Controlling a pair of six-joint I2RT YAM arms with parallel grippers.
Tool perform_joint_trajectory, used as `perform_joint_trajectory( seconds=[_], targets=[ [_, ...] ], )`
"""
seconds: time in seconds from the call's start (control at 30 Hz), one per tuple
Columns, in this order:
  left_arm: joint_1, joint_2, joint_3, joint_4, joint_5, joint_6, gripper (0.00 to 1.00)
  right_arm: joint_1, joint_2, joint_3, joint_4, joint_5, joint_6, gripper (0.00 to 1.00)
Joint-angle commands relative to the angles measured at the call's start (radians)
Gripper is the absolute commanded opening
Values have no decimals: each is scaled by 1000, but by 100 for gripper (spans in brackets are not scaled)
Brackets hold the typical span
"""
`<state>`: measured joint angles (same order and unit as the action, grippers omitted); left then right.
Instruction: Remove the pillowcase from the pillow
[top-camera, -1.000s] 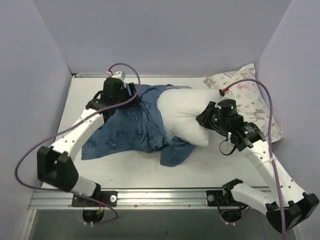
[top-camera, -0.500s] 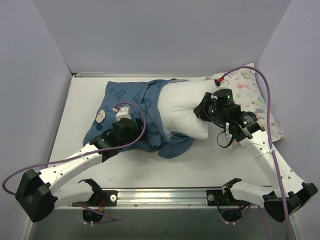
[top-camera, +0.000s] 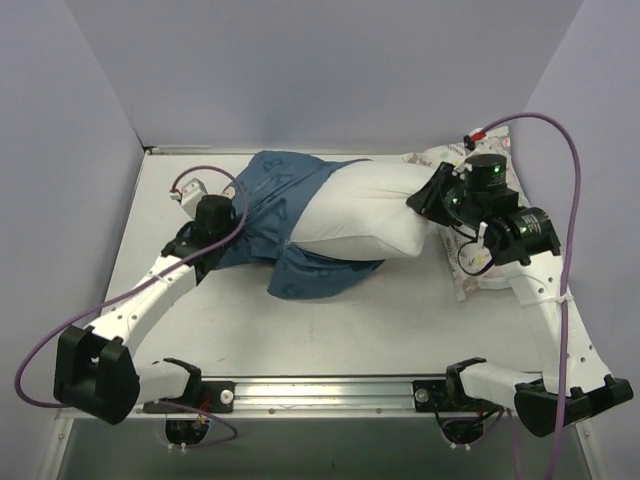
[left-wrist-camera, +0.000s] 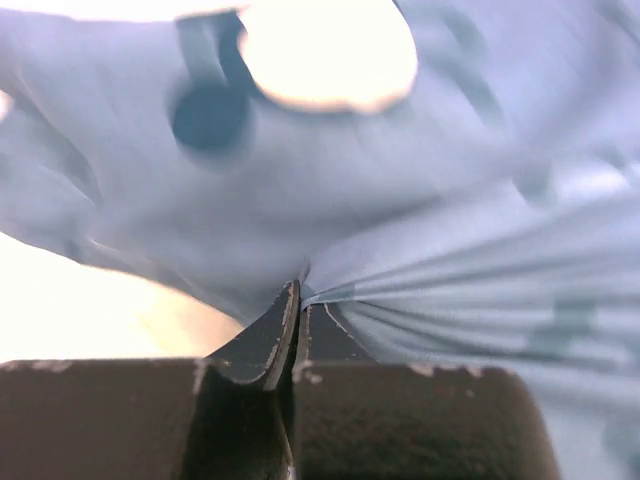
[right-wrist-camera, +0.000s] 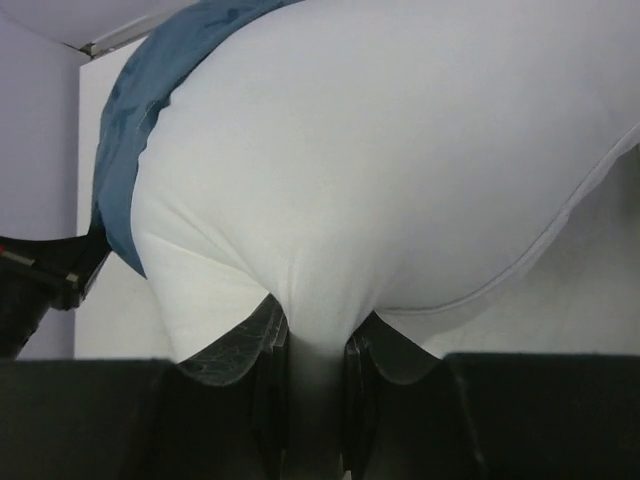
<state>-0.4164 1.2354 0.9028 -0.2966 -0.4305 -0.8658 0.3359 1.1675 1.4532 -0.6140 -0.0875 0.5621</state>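
Pillowcase (top-camera: 280, 195), overhead view: where does it lie? (Operator)

On the table (top-camera: 330, 320), left of centre. Dark-blue fabric covers the left end of the pillow (top-camera: 365, 215), and a fold lies along the pillow's near side. The pillow's right part is bare white. A printed pillow (top-camera: 470, 280) lies at the right, partly under the right arm. (Inspector)

Grippers in that view? (Operator)

The left gripper (top-camera: 228, 222) sits at the pillowcase's left edge, and the right gripper (top-camera: 425, 200) at the pillow's right end. How the jaws stand is not readable from this height. (Inspector)

Left wrist view? (Operator)

The left gripper (left-wrist-camera: 298, 300) is clamped on the pillowcase (left-wrist-camera: 400, 200). Its fingers (left-wrist-camera: 260, 350) are pressed together with a pinch of blue cloth between the tips. Taut pleats fan out to the right from the pinch. A cream round patch (left-wrist-camera: 330, 55) shows at the top, blurred. (Inspector)

Right wrist view? (Operator)

The right gripper (right-wrist-camera: 315, 340) grips the pillow (right-wrist-camera: 400, 150). A tuck of white cover is drawn down between the fingers (right-wrist-camera: 235, 350), and the jaws are closed against it. The pillowcase (right-wrist-camera: 140, 100) wraps the pillow's far end. The left arm (right-wrist-camera: 40, 280) shows dark at the left edge, over the table (right-wrist-camera: 110, 320). (Inspector)
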Motion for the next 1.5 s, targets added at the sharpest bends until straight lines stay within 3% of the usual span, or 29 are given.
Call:
perform_joint_trajectory(
  seconds=[0.0, 0.03, 0.13, 0.3, 0.47, 0.5, 0.63, 0.8, 0.97, 1.07, 1.1, 1.17, 1.2, 1.37, 1.43, 1.47],
  targets=[
    [190, 61, 34, -211, -251, 24, 0, -145, -49, 139, 63, 51, -10, 0],
    [280, 70, 45, -214, -234, 33, 0, -161, -48, 147, 62, 11, 4, 0],
    [381, 76, 109, -239, -201, 72, 0, -189, -46, 174, 51, -27, 12, 0],
    [375, -80, 211, -254, -283, 180, 0, -189, -69, 103, 56, -49, 9, 0],
    [230, -207, 289, -226, -327, 393, 0, -181, -91, -26, 89, -113, 15, 0],
    [208, -211, 301, -233, -282, 465, 0, -179, -104, -49, 94, -124, 12, 0],
    [102, -195, 416, -343, -258, 574, 0, -89, -140, -148, 86, -193, -5, 0],
    [-31, -99, 693, -472, -329, 660, 0, 237, -154, -223, 89, -84, 7, 0],
    [-58, 161, 890, -551, -303, 726, 0, 255, -34, -261, 161, -189, 18, 0],
    [-52, 306, 906, -569, -292, 726, 0, 213, 61, -240, 192, -248, -4, 22],
    [-48, 337, 895, -556, -287, 719, 0, 209, 86, -240, 212, -245, -14, 40],
    [-19, 434, 874, -550, -225, 722, 0, 204, 100, -241, 229, -235, -66, 55],
    [-12, 470, 875, -558, -174, 720, 0, 204, 92, -255, 241, -227, -83, 67],
    [-10, 625, 910, -585, -96, 705, 0, 209, -20, -335, 348, -141, -160, 84],
    [-10, 648, 918, -587, -71, 703, 0, 233, -116, -375, 404, -112, -201, 100],
    [-10, 654, 932, -590, -70, 703, 0, 268, -143, -379, 410, -97, -223, 100]
  ],
)
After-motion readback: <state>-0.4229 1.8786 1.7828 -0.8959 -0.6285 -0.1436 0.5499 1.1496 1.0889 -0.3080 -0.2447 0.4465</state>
